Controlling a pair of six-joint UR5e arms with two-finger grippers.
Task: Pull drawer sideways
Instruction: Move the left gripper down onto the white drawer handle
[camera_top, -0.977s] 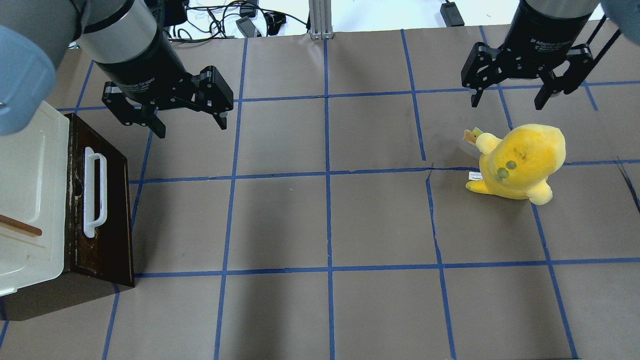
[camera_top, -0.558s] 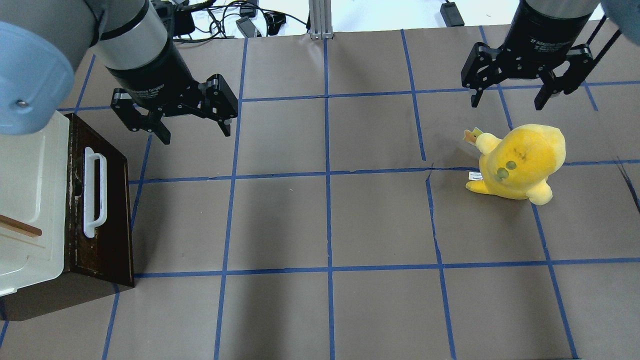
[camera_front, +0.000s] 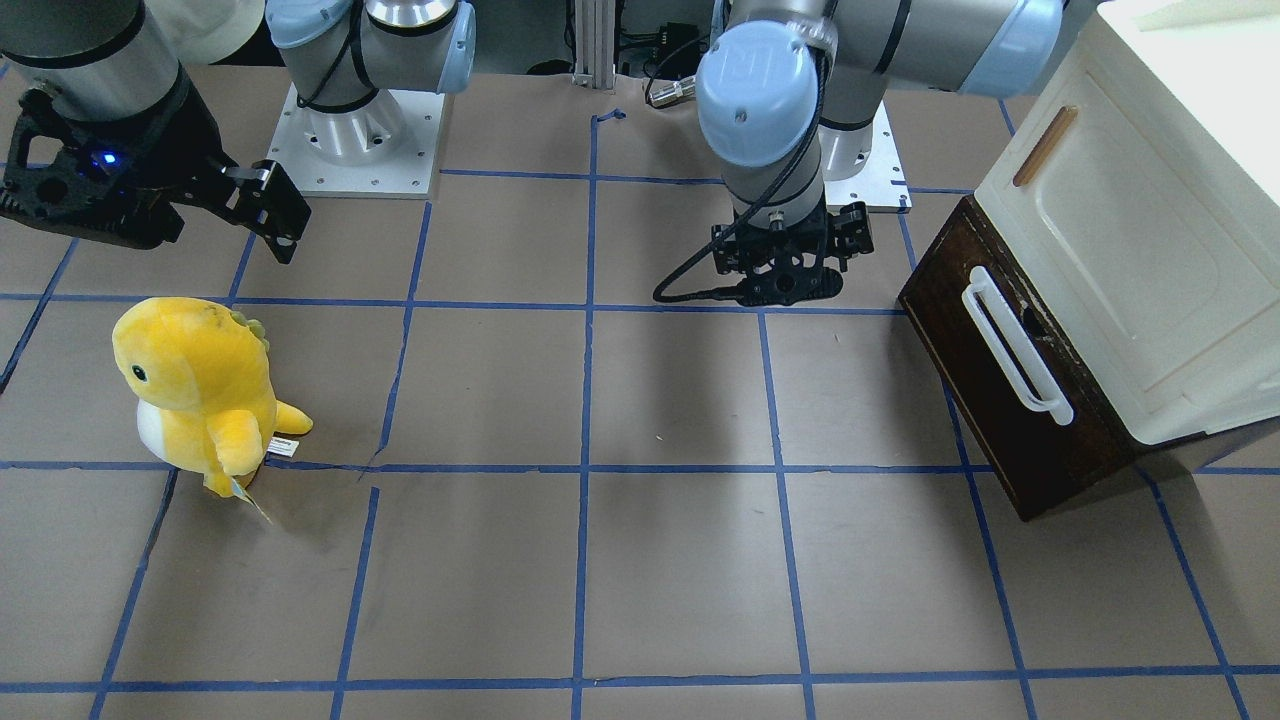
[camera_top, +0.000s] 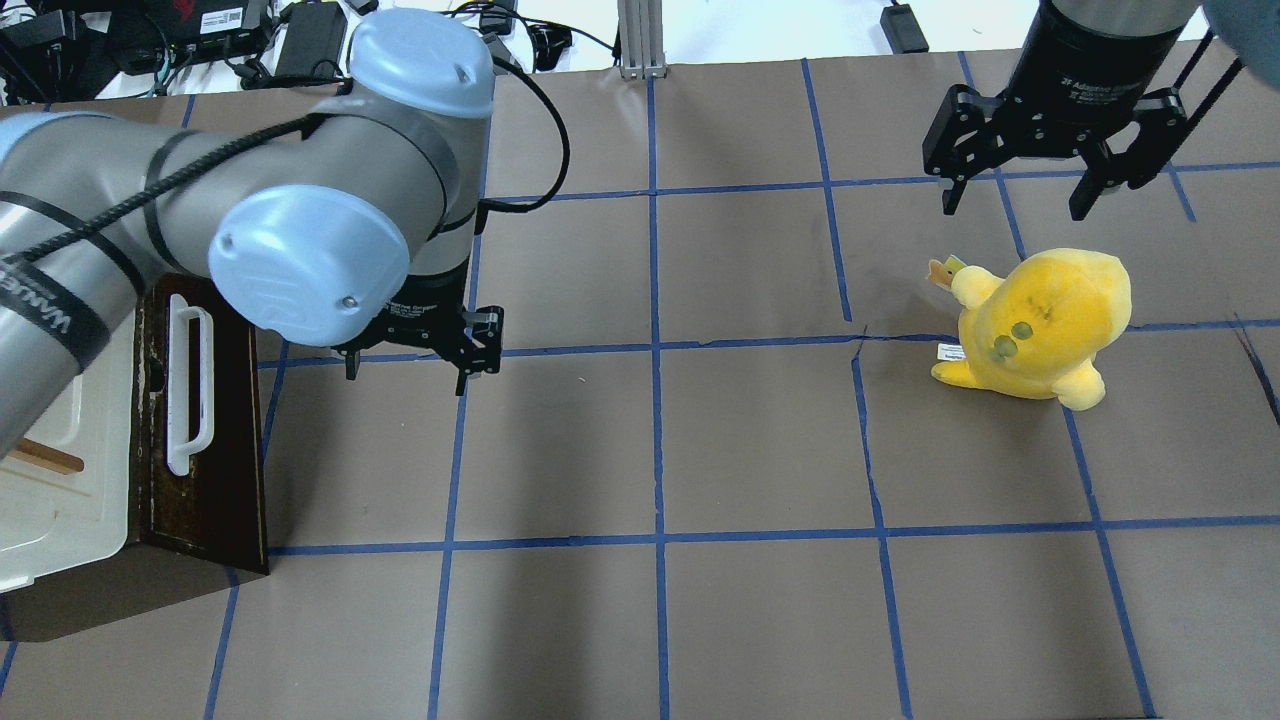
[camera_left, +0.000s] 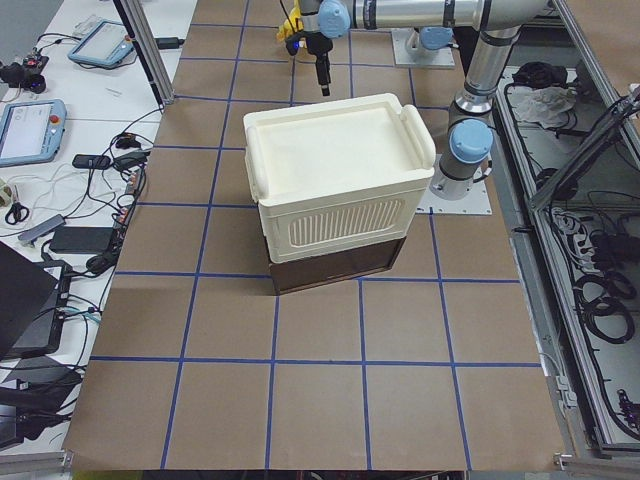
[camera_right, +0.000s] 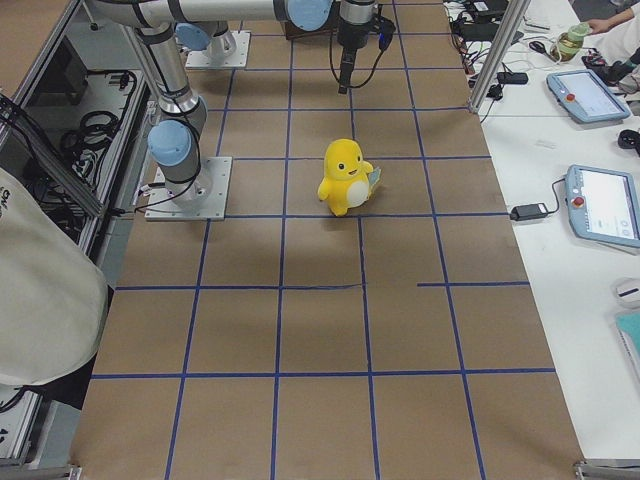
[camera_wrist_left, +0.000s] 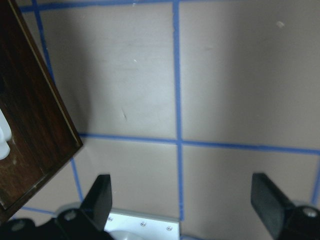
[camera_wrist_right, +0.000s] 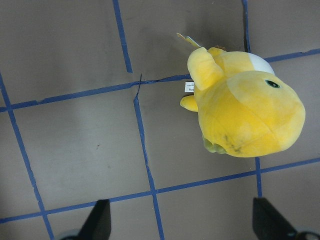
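The dark-brown drawer (camera_top: 228, 440) sits under a cream-white cabinet (camera_top: 60, 420) at the table's left edge. Its front faces the table's middle, and its long white bar handle (camera_top: 188, 390) is free. No pale inside shows. The drawer also shows in the front view (camera_front: 985, 400) and in the left wrist view (camera_wrist_left: 30, 135). My left gripper (camera_top: 410, 372) is open and empty, well above the table to the right of the drawer's far end, apart from the handle. It also shows in the front view (camera_front: 785, 285). My right gripper (camera_top: 1015, 205) is open and empty at the far right.
A yellow plush toy (camera_top: 1040, 320) stands on the right half, just in front of my right gripper, and shows in the right wrist view (camera_wrist_right: 245, 105). The brown table cover carries a grid of blue tape. My left arm's elbow (camera_top: 300, 265) hangs over the drawer's far end.
My left arm has swung forward and down. Its gripper moved from the far left to a spot well above the table, beside the drawer's far end, still open. The right arm has not moved.
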